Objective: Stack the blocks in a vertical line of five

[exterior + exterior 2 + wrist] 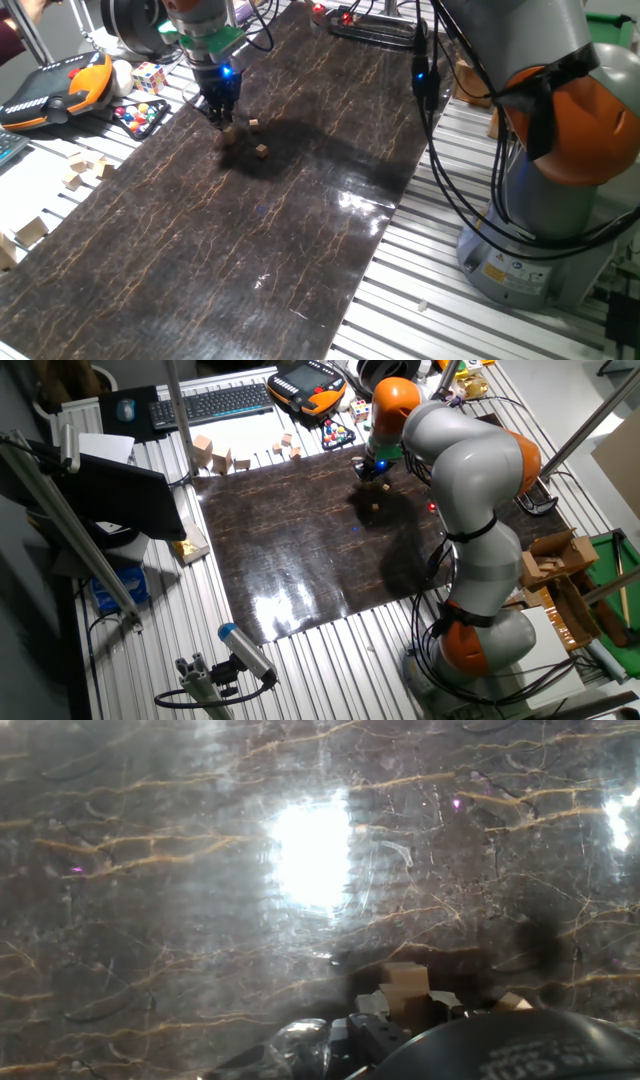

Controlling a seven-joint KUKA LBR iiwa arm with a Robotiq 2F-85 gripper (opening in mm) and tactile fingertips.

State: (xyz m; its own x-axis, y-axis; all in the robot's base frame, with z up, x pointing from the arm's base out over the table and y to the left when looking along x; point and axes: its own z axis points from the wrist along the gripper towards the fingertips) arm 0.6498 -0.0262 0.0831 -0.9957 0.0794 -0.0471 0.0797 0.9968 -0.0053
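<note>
My gripper (226,122) points down at the far left of the dark mat (250,250). Its fingertips close around a tiny tan wooden block (407,980), seen in the hand view between the fingers. In the fixed view this block (229,137) shows at the fingertips; whether it is held clear or rests on something, I cannot tell. A second block (254,123) lies just right of the gripper and shows in the hand view (513,1003). A third block (261,150) lies a little nearer on the mat and shows in the other fixed view (374,508). Other blocks lie left of the mat.
Left of the mat lie a multicoloured puzzle cube (148,76), a tray of coloured balls (140,116), an orange pendant (60,90) and larger pale wooden blocks (85,170). Cables (440,150) and the arm's base (540,230) stand to the right.
</note>
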